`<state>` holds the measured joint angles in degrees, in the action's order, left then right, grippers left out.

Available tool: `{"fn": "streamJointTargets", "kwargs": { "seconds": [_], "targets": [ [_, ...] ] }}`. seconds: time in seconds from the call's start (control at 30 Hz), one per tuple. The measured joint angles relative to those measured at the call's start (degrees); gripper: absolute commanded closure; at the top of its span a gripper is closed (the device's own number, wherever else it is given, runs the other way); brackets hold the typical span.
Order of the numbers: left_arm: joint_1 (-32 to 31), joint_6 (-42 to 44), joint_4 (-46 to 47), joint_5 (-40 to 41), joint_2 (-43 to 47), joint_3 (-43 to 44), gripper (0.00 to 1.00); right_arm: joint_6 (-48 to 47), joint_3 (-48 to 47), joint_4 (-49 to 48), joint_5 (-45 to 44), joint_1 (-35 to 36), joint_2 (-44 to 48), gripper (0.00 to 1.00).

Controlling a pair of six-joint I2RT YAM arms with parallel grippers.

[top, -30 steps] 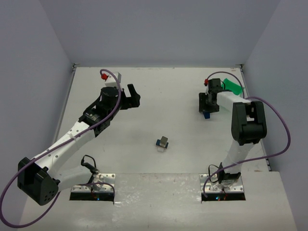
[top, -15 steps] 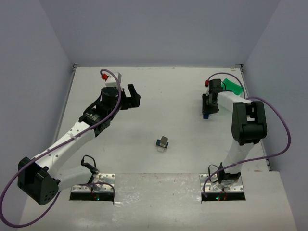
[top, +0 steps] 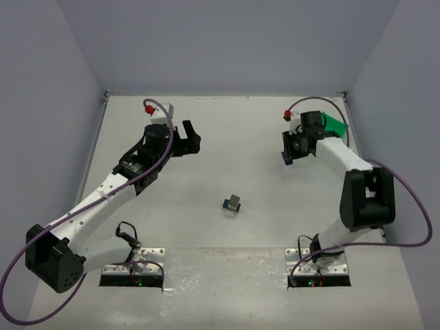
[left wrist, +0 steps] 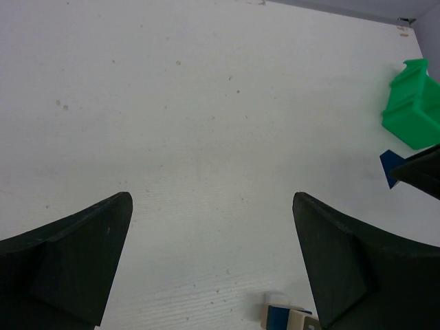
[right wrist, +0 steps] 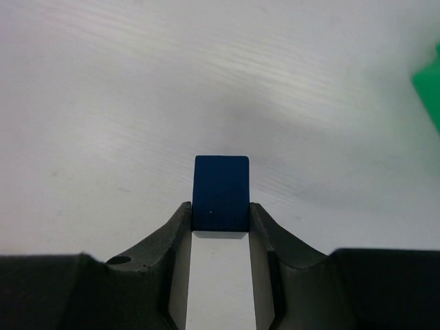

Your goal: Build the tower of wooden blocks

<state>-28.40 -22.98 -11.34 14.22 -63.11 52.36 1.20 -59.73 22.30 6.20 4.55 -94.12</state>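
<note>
The wood block tower [top: 233,204] is a small stack of tan, blue and dark blocks at the middle of the table; its top shows at the bottom of the left wrist view [left wrist: 289,319]. My right gripper [top: 289,159] is at the back right, shut on a blue block [right wrist: 220,192] held between its fingertips above the table. The block also shows in the left wrist view [left wrist: 390,167]. My left gripper [top: 190,136] is open and empty at the back left, well away from the tower.
A green plastic bin [top: 335,124] stands at the back right by the wall, just behind my right gripper; it shows in the left wrist view [left wrist: 413,106] too. Walls close the table at back and sides.
My right arm has swung: the gripper with the blue block moved slightly left and up off the table, the forearm stretching out. The left arm and the tower have not moved.
</note>
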Motion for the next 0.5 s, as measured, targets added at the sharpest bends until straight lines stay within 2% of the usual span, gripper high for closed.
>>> {"fn": "streamJointTargets", "kwargs": {
  "seconds": [0.1, 0.2, 0.37, 0.5],
  "targets": [
    [0.0, 0.02, 0.04, -0.25, 0.0, 0.0, 0.0, -9.56, 0.11, -0.36, 3.38, 7.23, 7.82, 0.93],
    [0.0, 0.06, -0.02, -0.31, 0.01, 0.0, 0.0, -14.06, -3.08, 1.37, 4.61, 17.23, 11.63, 0.93],
    [0.0, 0.58, -0.08, -0.29, 0.92, 0.0, 0.0, -14.65, -7.67, 4.46, 5.87, 28.4, 14.21, 0.91],
    [0.0, 0.63, -0.21, 0.16, 3.24, 0.0, 0.0, -10.58, -9.74, 9.9, 1.9, 34.88, 15.22, 0.9]
  ]
}}
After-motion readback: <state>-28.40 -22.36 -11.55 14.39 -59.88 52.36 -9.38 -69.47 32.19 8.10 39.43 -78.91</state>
